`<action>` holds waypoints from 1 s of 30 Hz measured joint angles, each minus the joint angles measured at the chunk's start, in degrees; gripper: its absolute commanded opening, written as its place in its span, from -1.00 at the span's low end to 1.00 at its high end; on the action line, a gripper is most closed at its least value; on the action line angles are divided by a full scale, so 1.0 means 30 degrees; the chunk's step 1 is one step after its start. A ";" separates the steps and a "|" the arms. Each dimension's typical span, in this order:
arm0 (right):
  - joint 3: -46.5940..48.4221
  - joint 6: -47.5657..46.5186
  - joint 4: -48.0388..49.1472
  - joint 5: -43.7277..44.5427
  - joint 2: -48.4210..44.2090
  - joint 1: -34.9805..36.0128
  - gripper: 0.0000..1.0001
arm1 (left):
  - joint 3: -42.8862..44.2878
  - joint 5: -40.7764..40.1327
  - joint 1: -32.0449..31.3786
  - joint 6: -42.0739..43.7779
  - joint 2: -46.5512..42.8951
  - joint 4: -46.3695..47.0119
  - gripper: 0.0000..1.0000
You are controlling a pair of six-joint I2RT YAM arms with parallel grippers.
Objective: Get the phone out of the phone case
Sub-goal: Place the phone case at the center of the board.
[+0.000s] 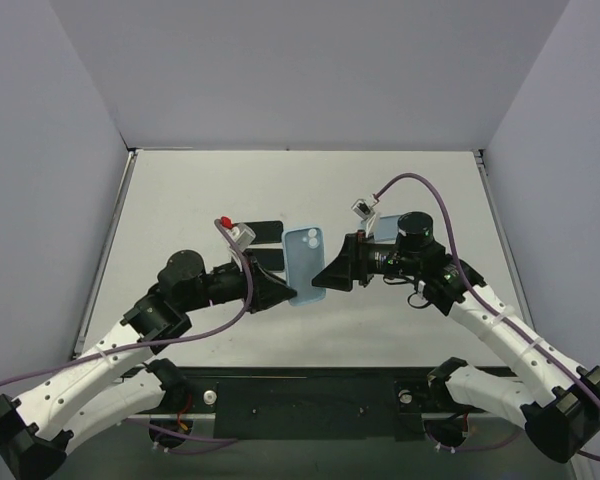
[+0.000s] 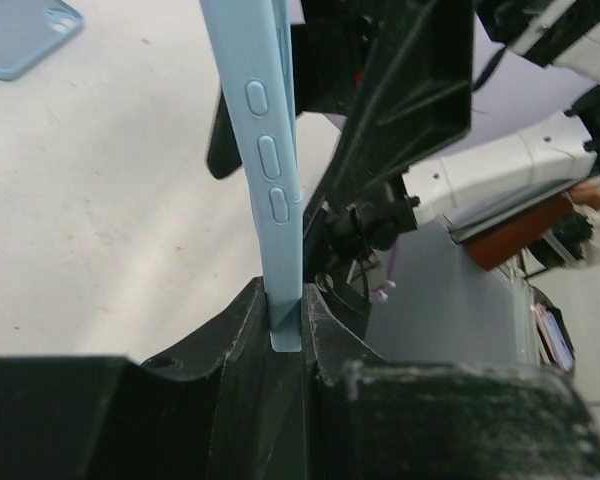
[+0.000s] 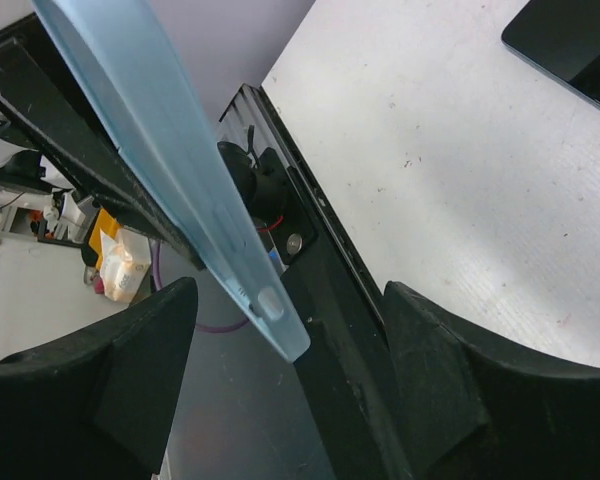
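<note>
On the left, our left gripper (image 1: 292,292) reaches in from the near left corner of the table (image 1: 180,200) toward its middle. Its jaws are narrow and clamp the near corner of the light-blue phone case (image 1: 304,255). In the left wrist view the case (image 2: 270,150) stands up edge-on out of the gripper (image 2: 285,330), with its side buttons facing us.

Just left of the case, two black slabs (image 1: 267,245) lie flat on the table, one behind the other.

The case sits over the middle of the table, its inner side and camera cut-out turned up toward the top camera. No phone is inside it.

To the right, our right gripper (image 1: 325,272) meets the case's near right edge. Its jaws are wide, and in the right wrist view the case (image 3: 150,130) slants between the fingers (image 3: 130,380) without clear contact.

Farther right, a second light-blue case (image 1: 386,228) lies flat, partly under the right arm.
</note>
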 measured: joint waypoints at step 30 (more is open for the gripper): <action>-0.5071 0.7730 0.2841 0.8145 0.0036 -0.3920 -1.00 | 0.2251 -0.9836 0.2718 -0.0539 -0.2113 -0.7475 0.64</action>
